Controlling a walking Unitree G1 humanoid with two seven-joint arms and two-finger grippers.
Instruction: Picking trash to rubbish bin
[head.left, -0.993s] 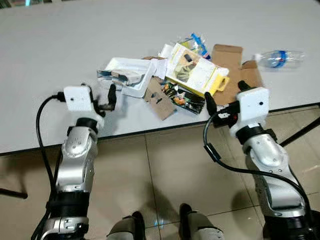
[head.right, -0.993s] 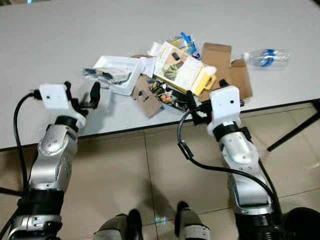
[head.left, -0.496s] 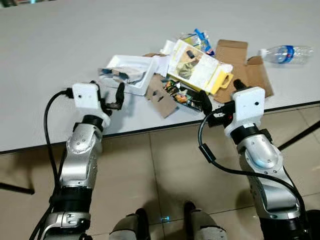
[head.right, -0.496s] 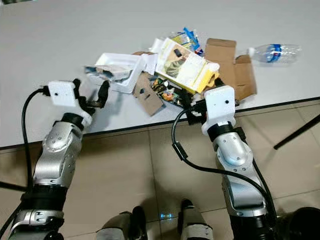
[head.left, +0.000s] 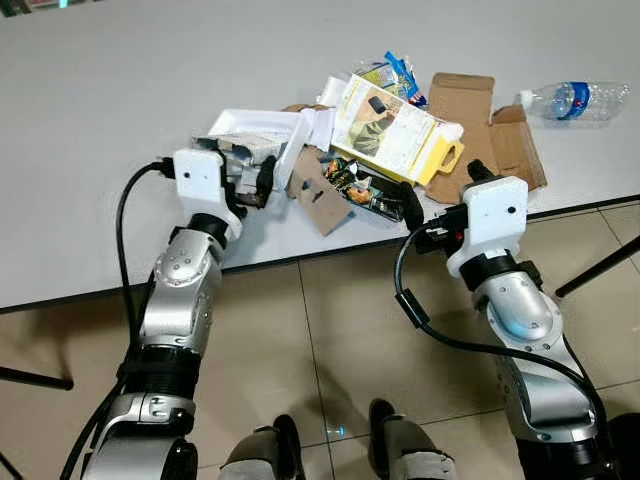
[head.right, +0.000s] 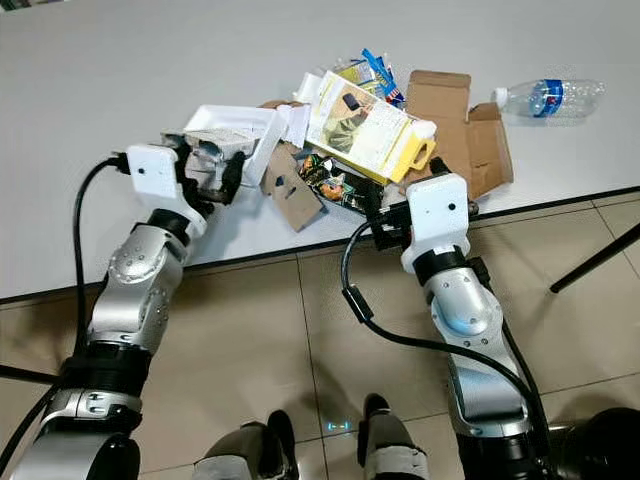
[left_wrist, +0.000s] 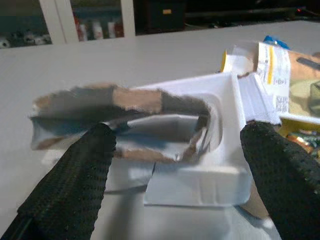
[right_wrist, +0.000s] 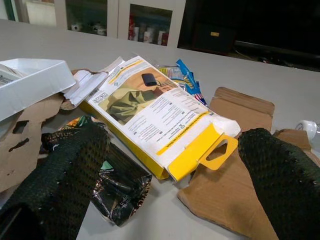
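Left wrist view: a torn wrapper (left_wrist: 120, 120) in the white tray (left_wrist: 220, 150) is framed between the spread left end effector (left_wrist: 175, 170). The right end effector (right_wrist: 175, 170) is spread before the yellow box (right_wrist: 160, 120) on the desk (head.left: 120, 90).

A heap of trash (head.left: 370, 150), white tray, yellow carton, torn cardboard, lies on the table's near edge.

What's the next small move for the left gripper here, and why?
Probably ease the left gripper slightly forward and close. Its open fingers straddle the torn wrapper lying in the white tray, but the tips appear short of it, so closing now might miss.
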